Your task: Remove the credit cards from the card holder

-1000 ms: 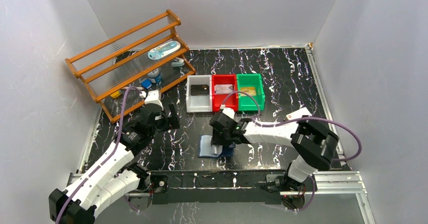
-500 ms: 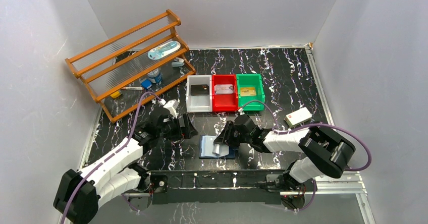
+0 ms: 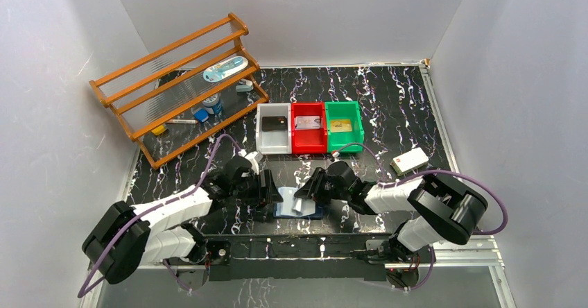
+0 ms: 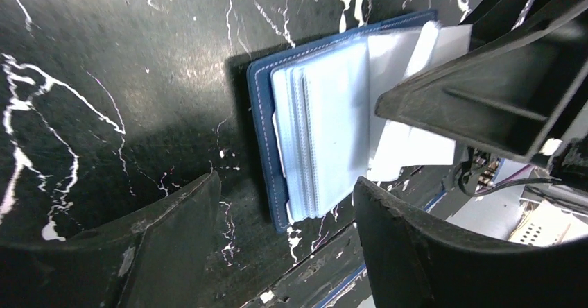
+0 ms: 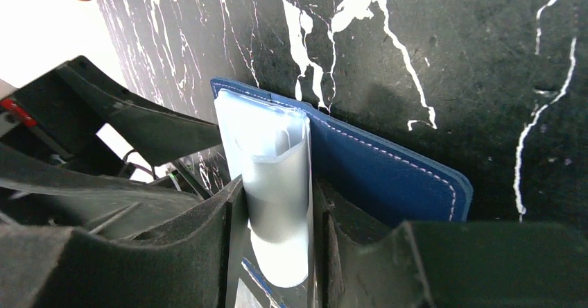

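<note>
The card holder [image 3: 284, 204] lies open near the table's front edge, navy outside [image 5: 388, 169] with light blue pocket leaves [image 4: 326, 127]. My right gripper [image 3: 304, 195] [image 5: 277, 190] is partly open around a light blue inner leaf, bending it up from the navy cover. My left gripper [image 3: 272, 195] [image 4: 286, 183] is open, low at the holder's left edge, a finger on each side of its near corner. No card shows in the holder's pockets. Three credit cards lie in the bins: black [image 3: 275, 122], silvery [image 3: 307, 121], gold [image 3: 340, 125].
White [image 3: 272, 148], red [image 3: 308, 146] and green [image 3: 344, 146] bins stand in a row behind the holder. A wooden rack [image 3: 180, 86] with small items fills the back left. A white block with a red mark [image 3: 409, 160] lies at the right.
My left arm swung right from beside the rack down to the holder's left edge, its jaws narrowing. My right gripper stayed low at the holder's right side, lifting a leaf.
</note>
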### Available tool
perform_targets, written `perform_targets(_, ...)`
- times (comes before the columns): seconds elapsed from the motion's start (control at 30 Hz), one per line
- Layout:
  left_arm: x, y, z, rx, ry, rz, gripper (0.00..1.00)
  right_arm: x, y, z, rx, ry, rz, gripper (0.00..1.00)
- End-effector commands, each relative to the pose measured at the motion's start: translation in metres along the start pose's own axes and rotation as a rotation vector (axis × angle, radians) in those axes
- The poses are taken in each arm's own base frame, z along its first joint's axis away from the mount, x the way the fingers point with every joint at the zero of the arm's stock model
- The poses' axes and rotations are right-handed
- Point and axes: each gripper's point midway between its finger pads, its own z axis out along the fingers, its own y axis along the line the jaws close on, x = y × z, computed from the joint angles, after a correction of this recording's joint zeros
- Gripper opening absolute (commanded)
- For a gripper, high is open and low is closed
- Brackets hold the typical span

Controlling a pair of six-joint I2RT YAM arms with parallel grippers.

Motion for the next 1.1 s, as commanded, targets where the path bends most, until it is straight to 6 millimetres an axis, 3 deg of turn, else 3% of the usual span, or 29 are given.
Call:
perform_targets(0.0,0.004,-0.009,0.008,0.045,-0.012,-0.032,0.66,0.013,-0.039,-0.005,0.125,0.036,0.03,0.46)
perform_targets(0.27,0.01,-0.006,0.012,0.057,-0.018,-0.068,0.45,0.016,-0.047,-0.007,0.144,0.05,0.036,0.48)
perform_targets(0.83,0.003,-0.036,0.009,0.254,-0.074,-0.142,0.31,0.025,-0.059,-0.009,0.123,0.077,0.098,0.47)
perform_targets(1.07,-0.003,-0.043,0.0,0.281,-0.105,-0.116,0.07,0.025,-0.058,-0.01,0.107,0.075,0.111,0.47)
